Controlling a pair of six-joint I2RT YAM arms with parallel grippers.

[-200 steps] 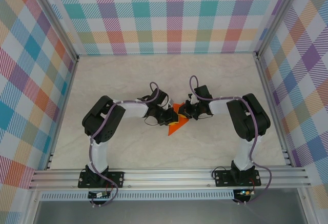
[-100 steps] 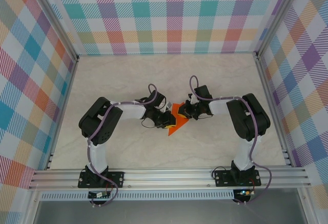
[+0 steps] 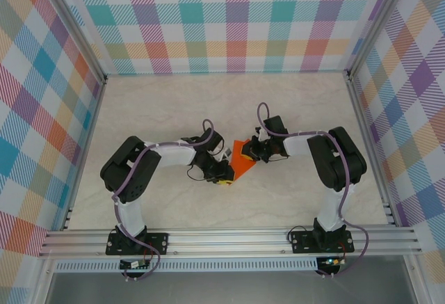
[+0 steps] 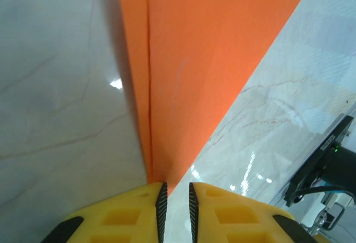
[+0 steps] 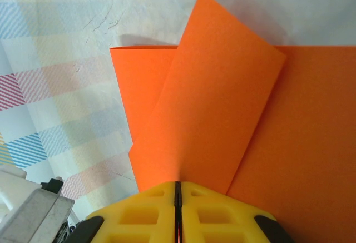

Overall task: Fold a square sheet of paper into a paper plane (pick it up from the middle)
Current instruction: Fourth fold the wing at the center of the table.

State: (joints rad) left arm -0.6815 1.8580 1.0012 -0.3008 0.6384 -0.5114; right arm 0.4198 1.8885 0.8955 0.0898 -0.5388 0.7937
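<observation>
**Item:** orange sheet [image 3: 241, 159], part-folded, not a flat square. Loc.: mid-surface, between the two claws, a little right of centre seen from above. It reads there as an angular shape, w/ its pointed lower end toward the near rail and its upper end at the R claw.

**Right wrist view:** a long flap lies folded diagonally over a wider layer. Its crease runs straight down into the claw. A second edge juts out left of the flap.

**Left wrist view:** the sheet lies flat on the surface. Two layers show along its left side, a narrow strip beside the main panel. Both taper to a point at the claw.

**R claw** [image 5: 177, 185]: yellow fingers together, no gap, clamped on the orange sheet at the base of the flap. From above it sits at the sheet's upper right edge.

**L claw** [image 4: 175, 187]: yellow fingers apart by a narrow slit. The sheet's point reaches the mouth of the slit, at the left finger. It is not pinched as far as can be seen. From above this claw sits low at the sheet's lower left end.

**Surroundings:** surface [image 3: 160, 109] is pale, marbled and glossy. Plaid walls [image 3: 236, 19] stand on three sides. An alu. rail [image 3: 229, 238] at the near edge carries both arm bases.
</observation>
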